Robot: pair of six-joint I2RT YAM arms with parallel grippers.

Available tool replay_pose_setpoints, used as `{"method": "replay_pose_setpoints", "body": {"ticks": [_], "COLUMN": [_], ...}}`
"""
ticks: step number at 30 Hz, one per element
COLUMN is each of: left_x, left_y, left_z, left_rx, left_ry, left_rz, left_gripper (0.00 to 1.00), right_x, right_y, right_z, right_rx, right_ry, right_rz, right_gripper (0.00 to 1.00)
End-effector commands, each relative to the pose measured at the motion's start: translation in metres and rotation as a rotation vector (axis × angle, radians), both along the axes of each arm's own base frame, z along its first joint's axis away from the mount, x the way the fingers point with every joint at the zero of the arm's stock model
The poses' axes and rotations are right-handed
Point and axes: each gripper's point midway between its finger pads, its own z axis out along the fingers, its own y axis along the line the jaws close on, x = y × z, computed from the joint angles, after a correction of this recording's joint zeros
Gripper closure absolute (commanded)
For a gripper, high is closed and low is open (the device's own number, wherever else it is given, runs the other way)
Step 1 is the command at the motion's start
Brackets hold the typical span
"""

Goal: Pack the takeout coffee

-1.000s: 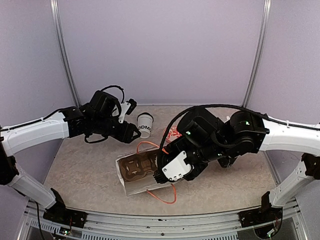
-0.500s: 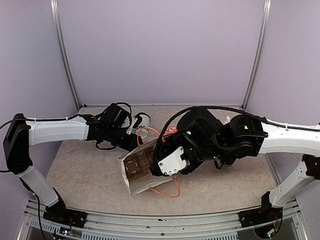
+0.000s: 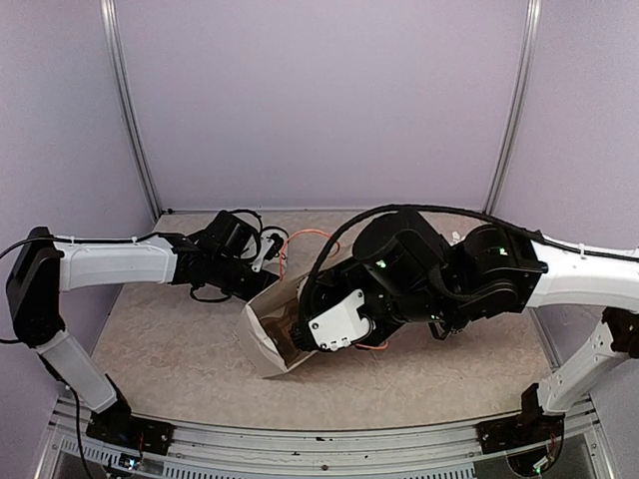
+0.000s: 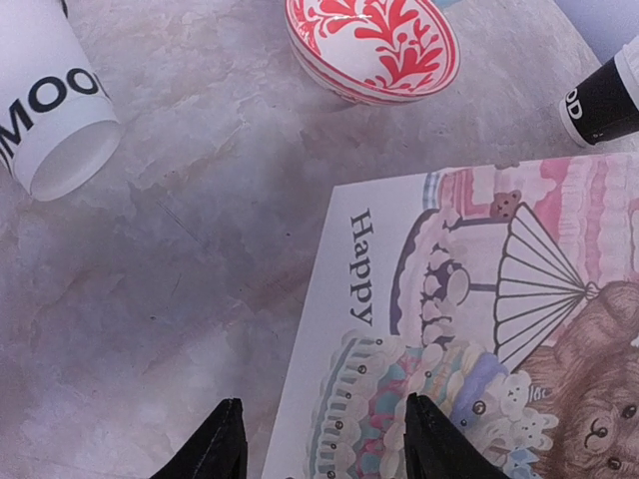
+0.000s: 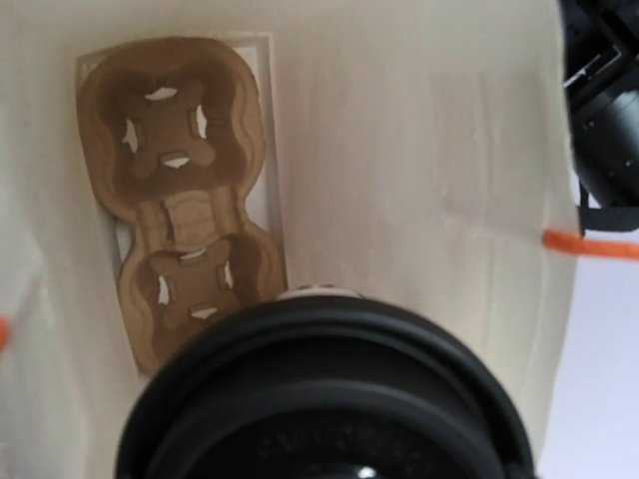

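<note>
One takeout coffee cup (image 4: 48,105), white with black lettering, lies at the top left of the left wrist view, its hollow base toward the camera. The black lid (image 5: 319,399) of another cup fills the bottom of the right wrist view. My right gripper (image 3: 302,337) is shut on that cup at the mouth of the paper bag (image 3: 262,337); its fingers are hidden. A brown cardboard cup carrier (image 5: 185,200) lies at the bag's bottom. My left gripper (image 4: 324,444) is open, its fingertips (image 4: 225,439) straddling the edge of the bag's printed side (image 4: 479,329).
A red-patterned bowl (image 4: 371,45) sits beyond the bag. The rim of a dark cup (image 4: 604,100) shows at the right edge. The bag's orange handles (image 3: 305,238) stick up near the left gripper. Purple walls enclose the table on three sides.
The bag has tilted over a little, its mouth now turned toward the right gripper. The left arm has reached right to the bag's far edge, and its jaws have narrowed a little.
</note>
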Motion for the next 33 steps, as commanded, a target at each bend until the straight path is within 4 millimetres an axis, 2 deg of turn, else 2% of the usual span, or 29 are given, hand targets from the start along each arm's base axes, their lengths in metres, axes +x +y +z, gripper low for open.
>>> {"method": "replay_pose_setpoints", "body": {"ticks": [1, 4, 10, 14, 19, 23, 29, 33], "left_x": [0.000, 0.001, 0.006, 0.005, 0.003, 0.005, 0.010, 0.011], "left_y": [0.001, 0.004, 0.008, 0.006, -0.002, -0.005, -0.005, -0.004], "left_z": [0.000, 0.000, 0.003, 0.001, -0.009, -0.016, -0.014, -0.002], "left_rx": [-0.018, -0.009, 0.007, -0.002, -0.006, 0.009, 0.027, 0.026], "left_ry": [-0.008, -0.013, -0.030, -0.018, 0.017, 0.025, 0.014, -0.002], "left_rz": [-0.029, -0.031, -0.033, -0.049, -0.091, -0.105, -0.102, -0.098], "left_gripper": [0.47, 0.47, 0.46, 0.46, 0.46, 0.46, 0.46, 0.46], "right_x": [-0.012, -0.022, -0.027, -0.021, -0.001, 0.008, -0.006, -0.012], "right_y": [0.001, -0.002, -0.005, -0.006, -0.006, 0.001, 0.009, 0.009], "right_z": [-0.011, -0.028, -0.035, -0.041, -0.053, -0.055, -0.053, -0.051], "right_rx": [-0.037, -0.099, -0.147, -0.148, -0.144, -0.117, -0.116, -0.121], "right_ry": [0.054, 0.111, 0.181, 0.149, 0.106, 0.078, 0.142, 0.154], "right_rz": [0.034, 0.072, 0.097, 0.101, 0.079, 0.079, 0.120, 0.123], "right_gripper": [0.51, 0.51, 0.51, 0.51, 0.51, 0.52, 0.52, 0.52]}}
